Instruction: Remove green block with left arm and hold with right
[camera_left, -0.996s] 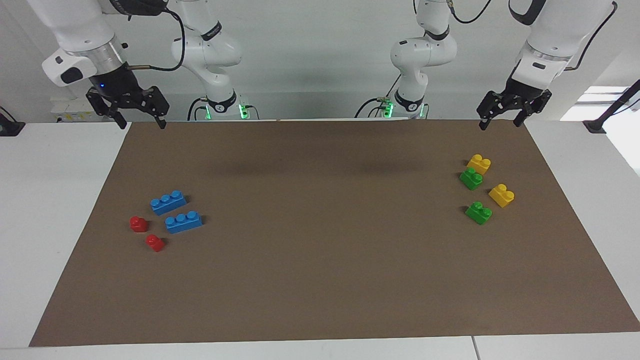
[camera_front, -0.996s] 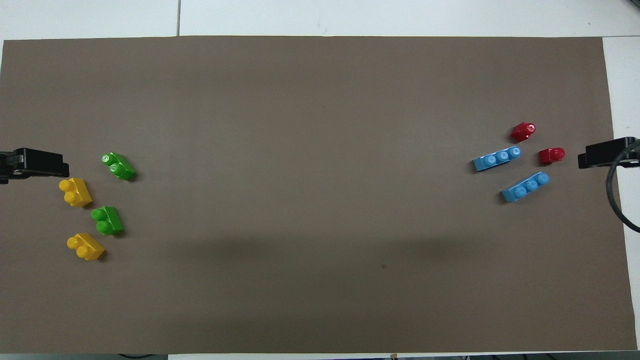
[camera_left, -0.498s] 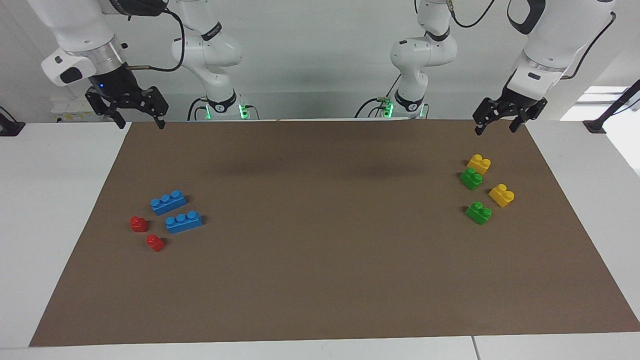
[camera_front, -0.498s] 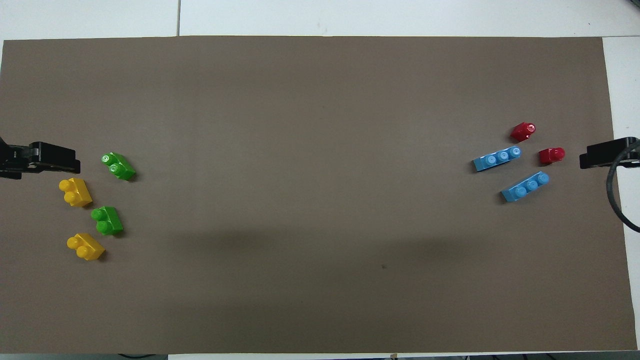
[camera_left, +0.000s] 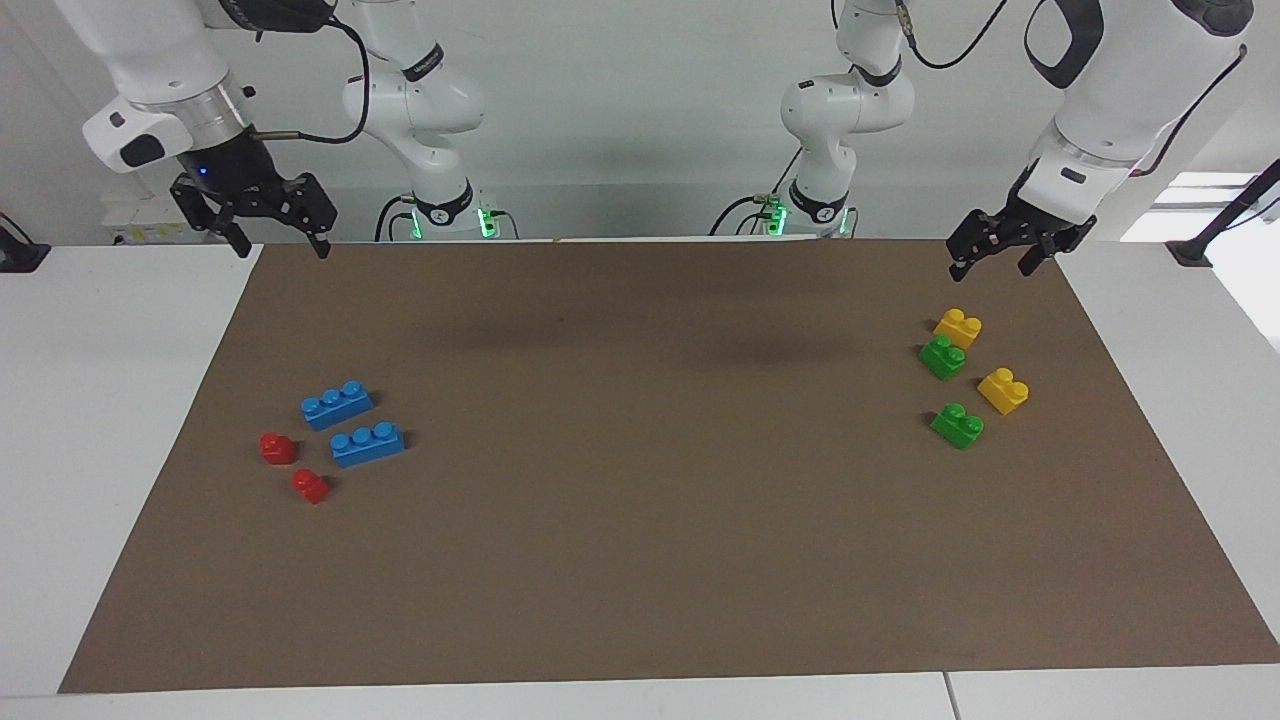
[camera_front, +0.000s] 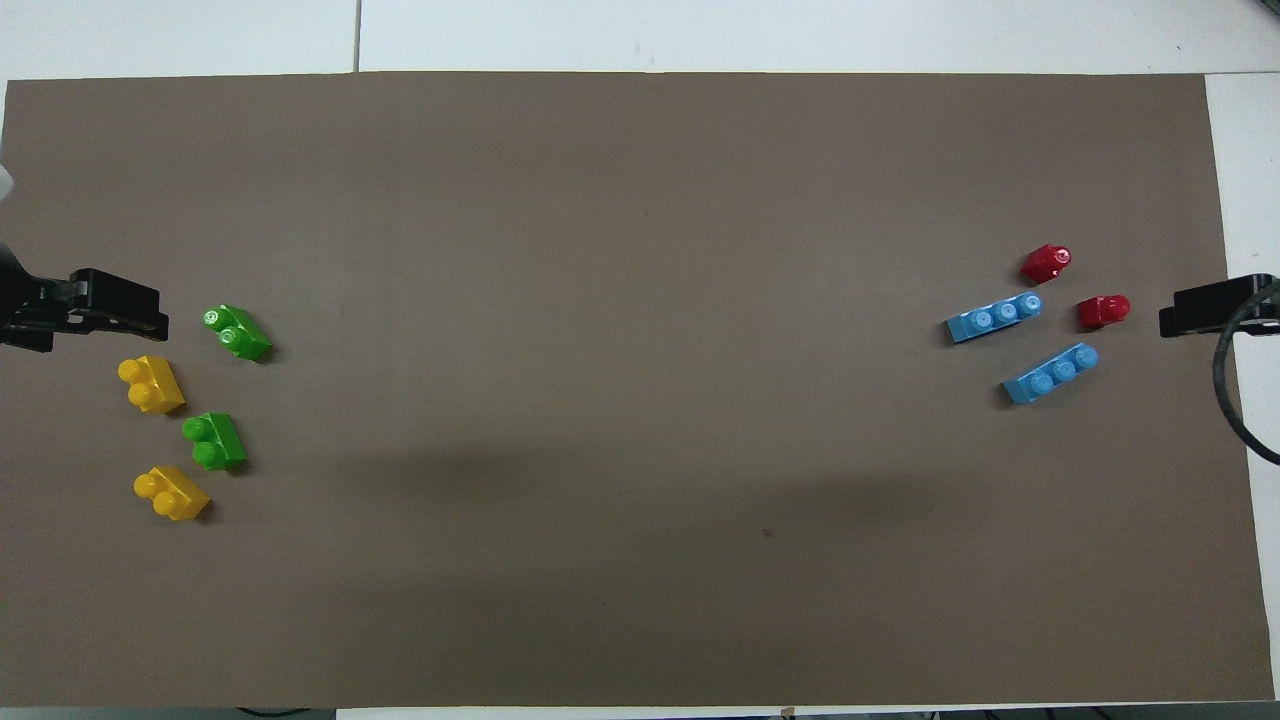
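Two green blocks lie on the brown mat (camera_left: 640, 560) at the left arm's end. One (camera_left: 943, 357) is nearer to the robots, also seen from overhead (camera_front: 214, 441). The other (camera_left: 958, 426) is farther, also seen from overhead (camera_front: 238, 333). My left gripper (camera_left: 990, 265) is open and empty, up in the air over the mat's edge at that end, touching no block; it also shows overhead (camera_front: 105, 310). My right gripper (camera_left: 282, 245), with a blue light, is open and empty over the mat's edge at the right arm's end, also seen overhead (camera_front: 1195, 310).
Two yellow blocks (camera_left: 958, 328) (camera_left: 1004, 390) lie beside the green ones. Two blue bricks (camera_left: 337, 405) (camera_left: 368, 444) and two red pieces (camera_left: 278, 448) (camera_left: 310, 486) lie at the right arm's end. White table (camera_left: 110, 400) surrounds the mat.
My left gripper has swung a little inward over the mat toward the green and yellow blocks. The right arm and all blocks have stayed still.
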